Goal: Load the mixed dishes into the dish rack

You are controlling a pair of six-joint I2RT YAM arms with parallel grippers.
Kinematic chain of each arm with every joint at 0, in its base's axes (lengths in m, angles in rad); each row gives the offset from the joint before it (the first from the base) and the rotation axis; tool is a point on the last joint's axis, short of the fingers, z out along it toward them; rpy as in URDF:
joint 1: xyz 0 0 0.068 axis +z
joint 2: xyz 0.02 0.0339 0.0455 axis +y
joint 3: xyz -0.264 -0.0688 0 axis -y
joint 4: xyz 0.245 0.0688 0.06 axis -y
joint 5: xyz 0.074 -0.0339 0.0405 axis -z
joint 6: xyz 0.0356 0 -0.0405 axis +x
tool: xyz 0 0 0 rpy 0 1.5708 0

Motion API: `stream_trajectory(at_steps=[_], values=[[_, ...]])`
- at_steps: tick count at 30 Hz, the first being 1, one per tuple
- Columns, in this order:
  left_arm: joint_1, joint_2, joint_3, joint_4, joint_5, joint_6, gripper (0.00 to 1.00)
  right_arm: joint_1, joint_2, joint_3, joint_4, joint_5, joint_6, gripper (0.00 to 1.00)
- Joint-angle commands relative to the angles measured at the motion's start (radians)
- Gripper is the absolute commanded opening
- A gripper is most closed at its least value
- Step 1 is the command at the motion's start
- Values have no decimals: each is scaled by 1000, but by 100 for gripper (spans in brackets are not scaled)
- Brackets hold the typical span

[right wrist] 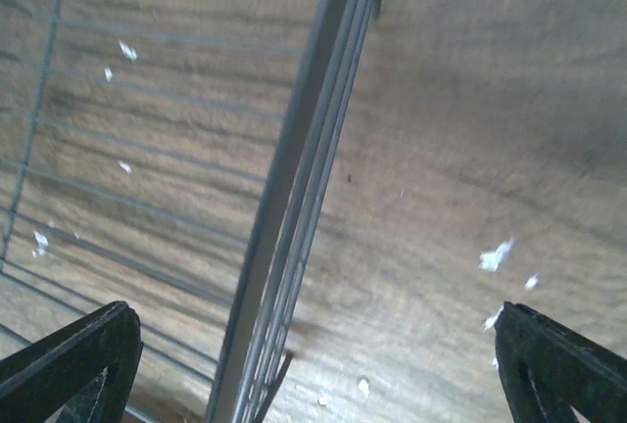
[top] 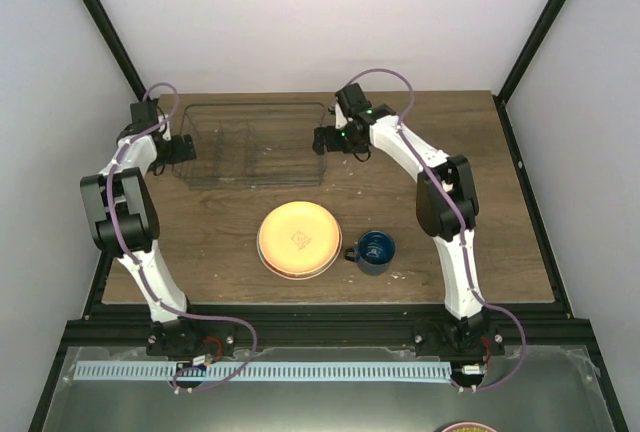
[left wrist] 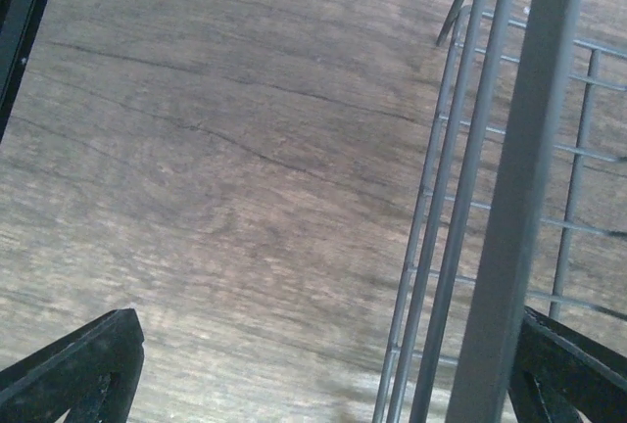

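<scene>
The wire dish rack [top: 250,142] stands at the back of the table with nothing in it. My left gripper [top: 185,149] is open at its left end, and in the left wrist view [left wrist: 328,384] the rack's end wall [left wrist: 490,247] stands between the fingers, close to the right one. My right gripper [top: 325,139] is open at the right end and straddles that wall [right wrist: 294,198]. The orange-yellow plate [top: 298,239] lies in the middle of the table with a pale rim of a second plate under it. The dark blue mug [top: 375,251] stands to its right. The white-and-teal bowl is out of view.
White crumbs [right wrist: 495,257] lie on the wood right of the rack. Black frame posts [top: 100,22] rise at the back corners. A red-rimmed round thing [top: 468,428] shows at the bottom edge, off the table.
</scene>
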Motion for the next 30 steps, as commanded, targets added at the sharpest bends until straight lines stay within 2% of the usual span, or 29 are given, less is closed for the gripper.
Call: stream_trajectory(at_steps=[1,15,30], values=[[1,-35,-71,-21,3,-7,100,30,-9,-50,-62,-9,-16,100],[1,-161,-198,-96,4,-19,100,58,-53,-73,-241,-20,-91,100],[1,-345,-315,-162,-29,-41,100,63,-79,-93,-327,-37,-144,100]])
